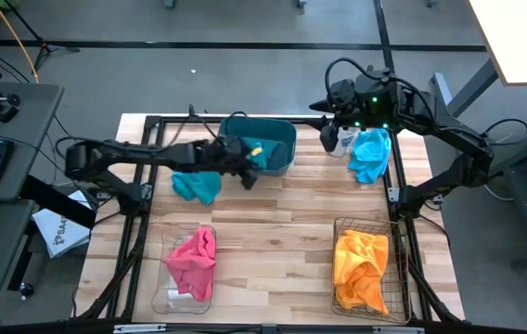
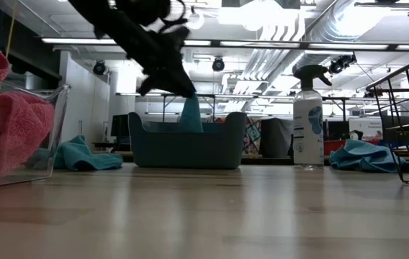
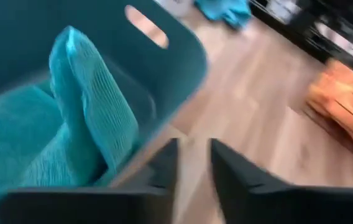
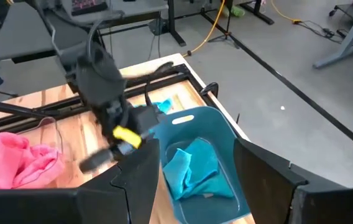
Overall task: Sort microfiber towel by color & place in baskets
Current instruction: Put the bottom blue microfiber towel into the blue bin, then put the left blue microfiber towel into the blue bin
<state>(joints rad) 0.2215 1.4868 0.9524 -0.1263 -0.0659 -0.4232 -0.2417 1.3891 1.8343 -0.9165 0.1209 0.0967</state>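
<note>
**Teal towel in the tub, left gripper empty beside it**

The left gripper [image 1: 248, 174] hangs at the near left rim of the teal tub [image 1: 282, 139], raised off the table; in the left wrist view its fingers [image 3: 164, 163] stand close together with only a thin gap, and nothing lies between them; a teal towel [image 3: 83, 124] sits inside the tub, one fold standing up above the rest, and in the low view that fold pokes above the tub's rim just under the gripper; a second teal towel [image 1: 196, 185] lies on the wooden table [image 1: 282, 223] to the left of the tub, under the left arm.

The right gripper [image 1: 330, 116] is held above the far right part of the table, beside the tub's right end; its fingers [image 4: 142, 177] stand wide apart and hold nothing; a light blue towel [image 1: 371, 154] lies on the table under that arm, just beside a clear spray bottle [image 2: 307, 122].

At the near left corner, the clear bin [image 1: 166, 297] holds a pink towel [image 1: 194, 260]; at the near right corner, the wire basket [image 1: 342, 227] holds an orange towel [image 1: 361, 269]; both are well apart from the tub.
</note>
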